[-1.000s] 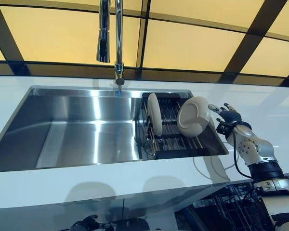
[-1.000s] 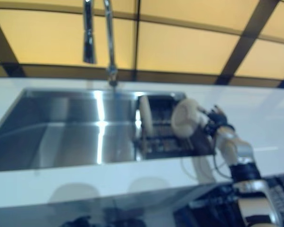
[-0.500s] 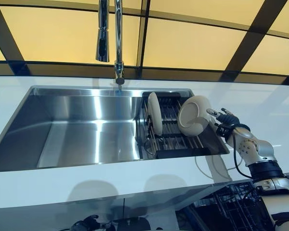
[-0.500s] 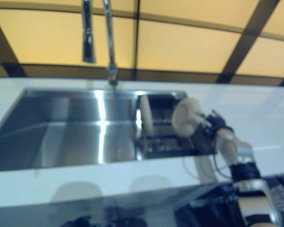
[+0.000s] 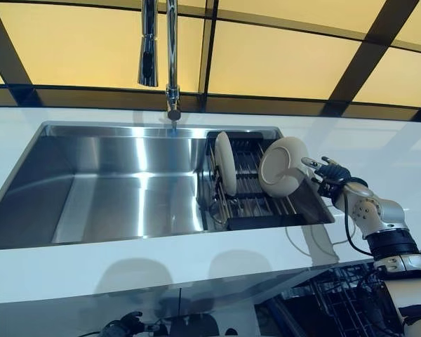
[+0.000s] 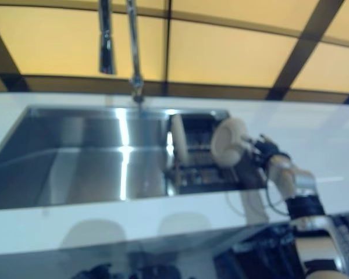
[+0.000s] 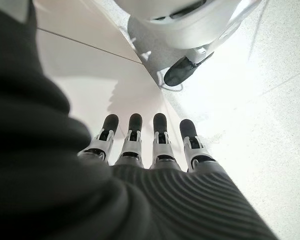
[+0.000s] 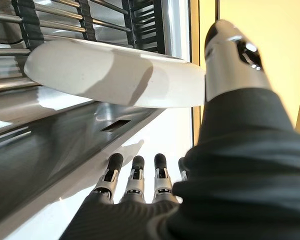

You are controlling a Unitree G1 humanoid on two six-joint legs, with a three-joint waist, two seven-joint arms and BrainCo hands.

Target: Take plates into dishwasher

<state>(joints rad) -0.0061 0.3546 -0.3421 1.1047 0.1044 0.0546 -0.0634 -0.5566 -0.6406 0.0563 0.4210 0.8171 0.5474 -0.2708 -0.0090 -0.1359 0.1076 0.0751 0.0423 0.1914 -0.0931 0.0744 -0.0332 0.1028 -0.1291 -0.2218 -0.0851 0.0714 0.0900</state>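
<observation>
Two cream plates stand in a black dish rack at the right end of the steel sink. One plate stands upright on edge. The other plate leans to the right, its underside facing me. My right hand is open just right of the leaning plate, over the sink's right rim. In the right wrist view the plate's rim lies past the straight fingers, with the thumb beside it; I see no grip. My left hand hangs open low, over the floor.
A tall chrome faucet rises behind the sink. The white counter runs around it. A dark dishwasher rack shows below the counter's front edge at the lower right.
The view has shifted slightly. My right forearm has swung a little to the right; the hand stays by the leaning plate. The plates have not moved.
</observation>
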